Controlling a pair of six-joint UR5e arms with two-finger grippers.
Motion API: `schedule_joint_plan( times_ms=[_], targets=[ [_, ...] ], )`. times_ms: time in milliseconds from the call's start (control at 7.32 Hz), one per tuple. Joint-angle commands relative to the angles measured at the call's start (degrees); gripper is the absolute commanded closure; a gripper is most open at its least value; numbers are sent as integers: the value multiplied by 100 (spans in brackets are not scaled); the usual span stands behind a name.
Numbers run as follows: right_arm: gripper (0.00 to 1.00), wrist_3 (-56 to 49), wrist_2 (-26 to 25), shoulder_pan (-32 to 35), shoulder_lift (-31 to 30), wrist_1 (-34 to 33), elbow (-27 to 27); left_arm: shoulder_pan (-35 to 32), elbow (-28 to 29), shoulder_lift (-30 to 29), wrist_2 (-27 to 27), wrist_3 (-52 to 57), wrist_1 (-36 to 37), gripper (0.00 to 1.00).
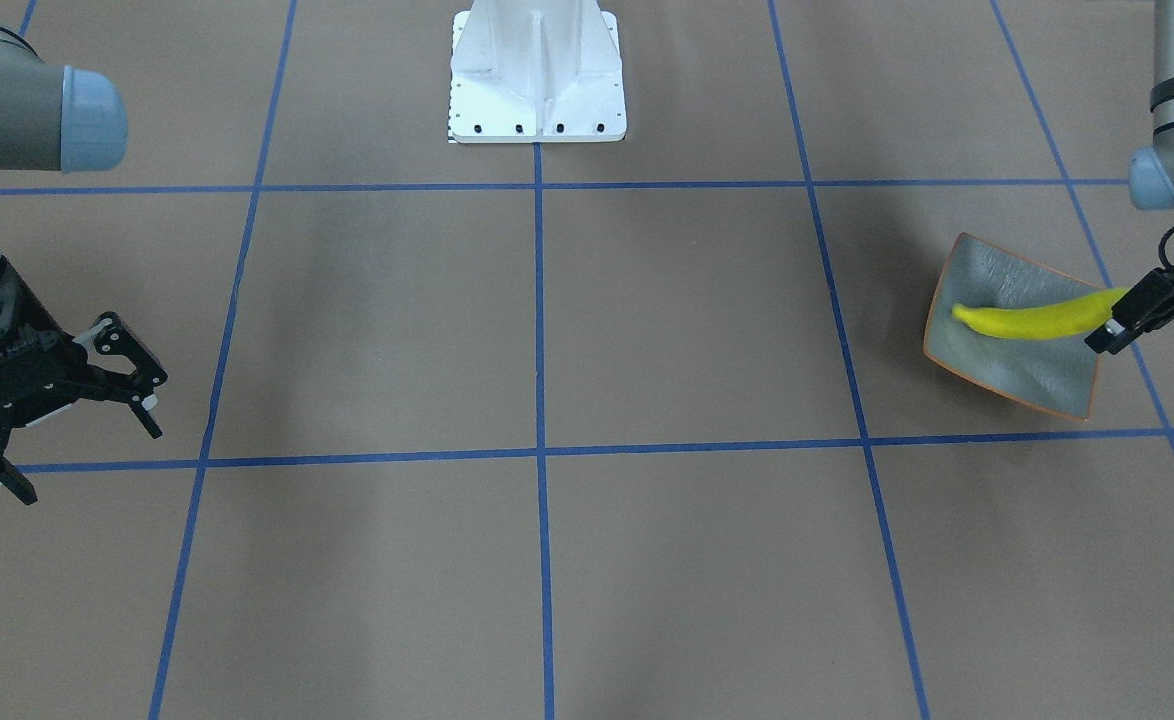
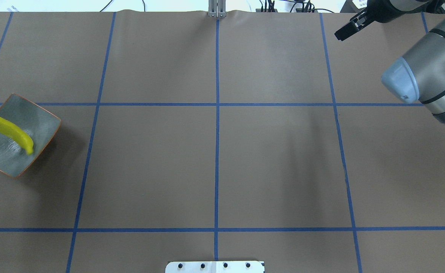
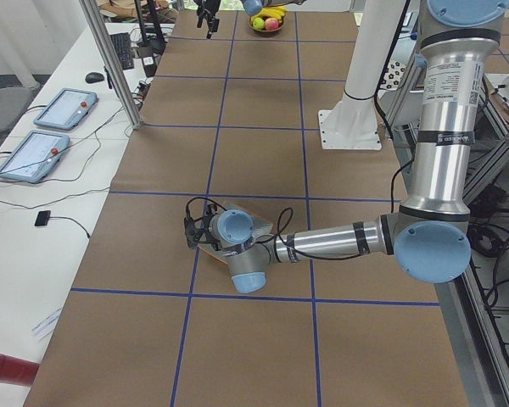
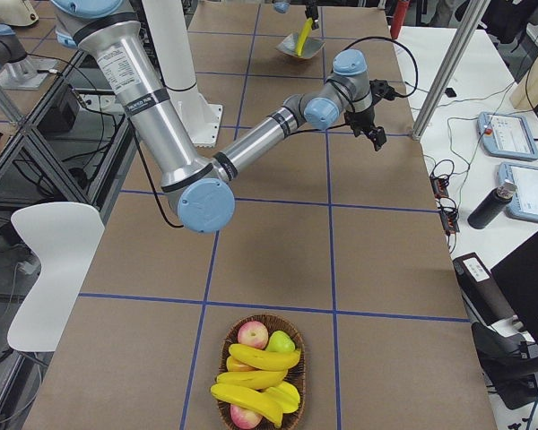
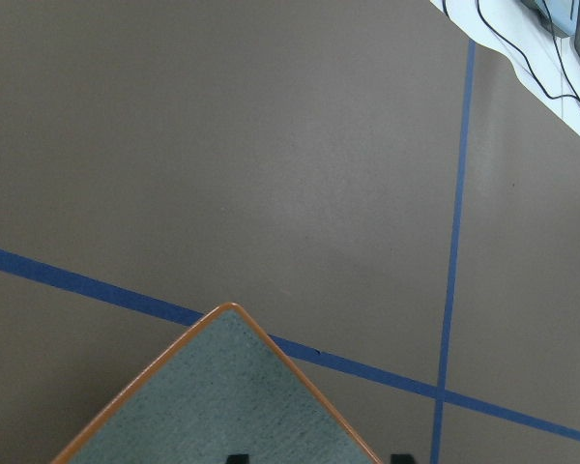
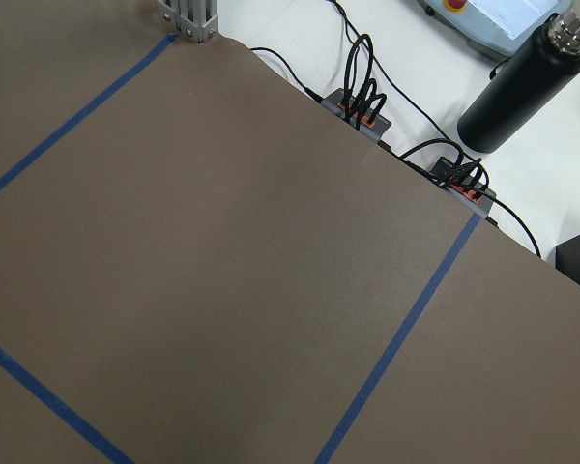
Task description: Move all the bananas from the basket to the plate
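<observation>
The grey-green plate (image 1: 1022, 370) with an orange rim lies at my left end of the table; it also shows in the overhead view (image 2: 6, 155) and the left wrist view (image 5: 222, 406). One yellow banana (image 1: 1032, 320) rests its tip on the plate and slants upward, as the overhead view (image 2: 8, 131) shows. My left gripper (image 1: 1122, 318) is opening at its raised end. More bananas (image 4: 255, 381) lie in the wicker basket (image 4: 298, 358) at the table's other end. My right gripper (image 1: 77, 435) is open and empty above the table, far from plate and basket.
The basket also holds apples (image 4: 253, 335). The white robot base (image 1: 537, 75) stands at mid table. A metal post (image 4: 448, 67), cables (image 6: 362, 97) and a black bottle (image 6: 522, 82) sit along the operators' edge. Blue tape lines cross the brown table.
</observation>
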Motion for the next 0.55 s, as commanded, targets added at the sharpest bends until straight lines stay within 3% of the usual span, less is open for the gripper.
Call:
schedule_joint_plan(
  times_ms=[0, 273, 410],
  targets=[
    [0, 0, 17, 32, 5, 0, 0, 1, 0, -29, 0, 19, 0, 39],
    [0, 0, 210, 198, -4, -70, -9, -34, -35, -73, 0, 11, 0, 36],
    [0, -17, 437, 399, 31, -427, 0, -191, -44, -187, -87, 11, 27, 34]
  ],
)
